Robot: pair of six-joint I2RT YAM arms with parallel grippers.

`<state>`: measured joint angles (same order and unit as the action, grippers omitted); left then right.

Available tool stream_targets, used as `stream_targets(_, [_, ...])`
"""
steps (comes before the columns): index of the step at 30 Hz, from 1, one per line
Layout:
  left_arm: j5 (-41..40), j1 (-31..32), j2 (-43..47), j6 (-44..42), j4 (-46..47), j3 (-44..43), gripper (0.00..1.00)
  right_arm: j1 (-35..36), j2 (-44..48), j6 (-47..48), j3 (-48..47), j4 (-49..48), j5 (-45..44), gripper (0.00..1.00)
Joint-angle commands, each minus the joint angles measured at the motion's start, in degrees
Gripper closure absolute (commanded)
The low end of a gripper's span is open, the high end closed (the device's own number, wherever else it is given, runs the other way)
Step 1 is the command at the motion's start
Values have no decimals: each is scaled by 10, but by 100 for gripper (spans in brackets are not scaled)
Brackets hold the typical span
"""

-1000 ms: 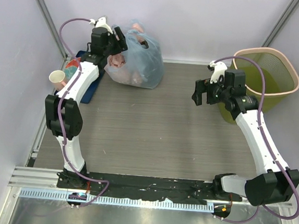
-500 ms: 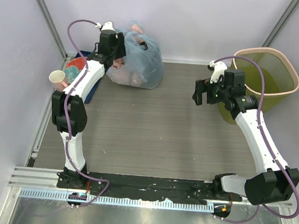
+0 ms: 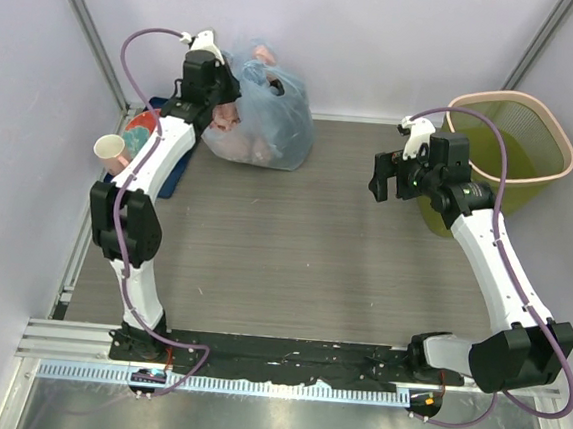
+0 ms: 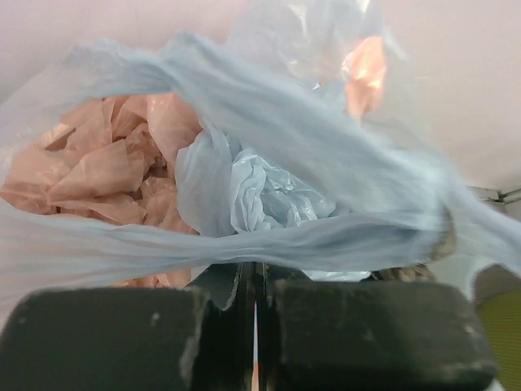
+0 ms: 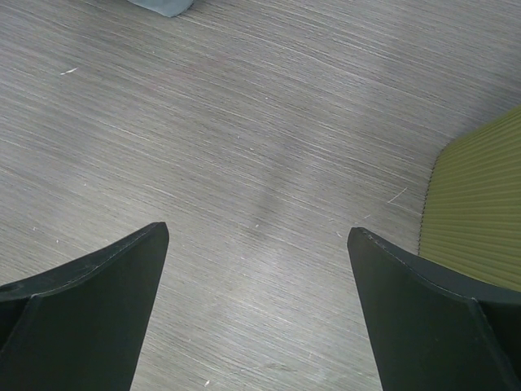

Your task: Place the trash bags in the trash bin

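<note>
The trash bags are in view. A knotted blue bag (image 3: 265, 112) showing pink lumps (image 4: 106, 171) sits at the back left against the wall. My left gripper (image 3: 221, 80) is at its upper left side, jaws pressed together (image 4: 255, 269), pinching a taut band of the bag's plastic (image 4: 326, 236). The olive-green trash bin (image 3: 513, 95) with a pinkish rim stands at the back right; its side shows in the right wrist view (image 5: 480, 204). My right gripper (image 3: 378, 180) hovers open over bare floor (image 5: 256, 236), just left of the bin, with nothing between its fingers.
A paper cup (image 3: 109, 147), a red dish (image 3: 142, 122) and a blue mat (image 3: 175, 170) lie by the left wall under the left arm. Grey walls close in the back and both sides. A corner of the blue plastic (image 5: 163, 6) shows at the top of the right wrist view.
The left gripper is at the blue bag's upper left side and has shut on its plastic. The right arm has stayed put.
</note>
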<state>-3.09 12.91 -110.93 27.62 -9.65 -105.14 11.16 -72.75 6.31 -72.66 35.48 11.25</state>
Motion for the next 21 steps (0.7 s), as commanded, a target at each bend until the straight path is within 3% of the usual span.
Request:
stream_targets(1, [24, 1, 84, -38, 62, 8, 100, 2, 1, 4, -27, -17, 9, 1])
stream_targets(10, [56, 1, 152, -117, 94, 63, 100, 2, -13, 11, -43, -6, 39, 2])
stream_targets(21, [50, -2, 243, -193, 82, 37, 100, 2, -23, 49, -84, 6, 126, 2])
